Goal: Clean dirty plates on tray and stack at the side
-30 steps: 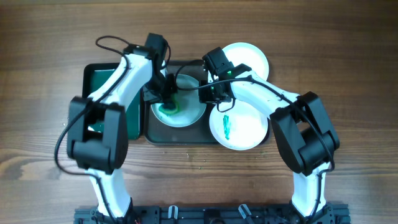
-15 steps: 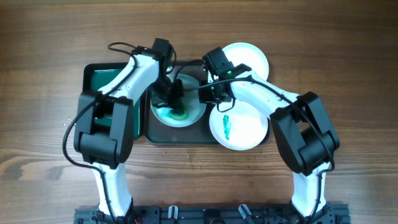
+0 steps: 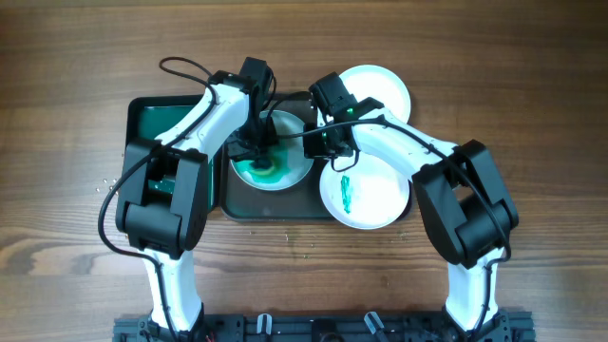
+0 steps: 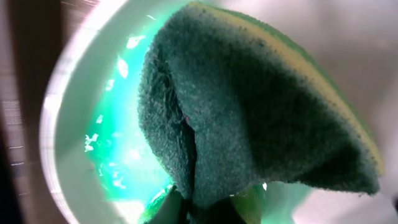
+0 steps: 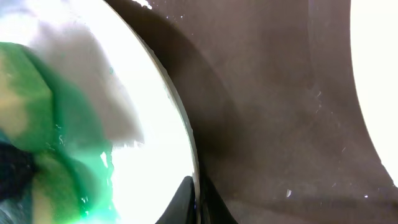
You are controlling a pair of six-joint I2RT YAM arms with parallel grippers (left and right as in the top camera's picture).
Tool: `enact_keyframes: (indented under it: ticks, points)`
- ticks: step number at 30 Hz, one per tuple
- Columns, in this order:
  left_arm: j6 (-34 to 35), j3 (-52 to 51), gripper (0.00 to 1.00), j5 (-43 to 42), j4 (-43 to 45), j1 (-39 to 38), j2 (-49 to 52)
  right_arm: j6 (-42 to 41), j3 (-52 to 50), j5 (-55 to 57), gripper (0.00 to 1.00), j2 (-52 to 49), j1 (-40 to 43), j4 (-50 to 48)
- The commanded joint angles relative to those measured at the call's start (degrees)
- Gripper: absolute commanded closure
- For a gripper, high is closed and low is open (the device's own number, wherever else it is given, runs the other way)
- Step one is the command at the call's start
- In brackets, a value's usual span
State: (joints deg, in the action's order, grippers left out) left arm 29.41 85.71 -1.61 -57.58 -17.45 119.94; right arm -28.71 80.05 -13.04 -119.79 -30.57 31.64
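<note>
Plate (image 3: 296, 163) beneath left hand (image 3: 258, 150) (clamping sponge (image 4: 249, 112)).

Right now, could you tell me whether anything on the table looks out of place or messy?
Yes: the streaked plate at the right sticks out past the near edge of the tray rather than lying inside it. The middle plate holds a wet teal-green puddle under the sponge.

The left gripper (image 4: 208, 214) pinches a folded dark green sponge (image 4: 261, 118) with a yellow backing, which fans out ahead of the fingertips. Under it lies a white plate (image 4: 68, 106), wet with a teal-green smear (image 4: 118, 155). Outside the plate's rim, away from the fingers, shows the dark tray (image 4: 22, 74).
</note>
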Motion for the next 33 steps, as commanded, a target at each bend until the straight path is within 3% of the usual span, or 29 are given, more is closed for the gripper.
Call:
enact_keyframes:
  ticks: [1,5,11,15,18,22,28,33]
  points:
    - [3.74,-0.35,0.96,10.45,-1.62,0.52,0.96,0.26,0.09,0.66,0.96,-1.73,0.37,1.07]
    - [-5.57,-0.35,0.96,-2.71,-2.32,-0.33,0.96,3.15,0.09,-6.49,0.96,-1.73,1.27,2.99]
    - [-9.55,-0.35,0.96,-9.27,-0.37,-0.24,0.96,9.09,0.09,-18.14,0.96,-1.73,5.44,2.19]
    - [-17.73,-0.35,0.96,-24.22,3.02,-0.74,0.96,11.52,0.09,-19.61,0.96,-1.75,6.01,1.77]
    - [-19.26,-0.35,0.96,-27.3,5.27,-1.4,0.96,12.17,0.09,-19.17,0.96,-1.75,5.77,1.79]
    - [-16.98,-0.35,0.96,-21.51,8.35,-1.49,0.96,12.11,0.09,-18.84,0.96,-1.75,5.51,1.73]
    - [-2.99,0.7,0.96,8.61,4.13,-0.72,0.94,12.02,0.09,-18.25,0.96,-1.75,5.25,1.7]
    - [-1.88,1.38,0.96,10.69,-2.43,-0.42,0.94,11.96,0.07,-17.62,0.96,-1.75,5.25,1.73]
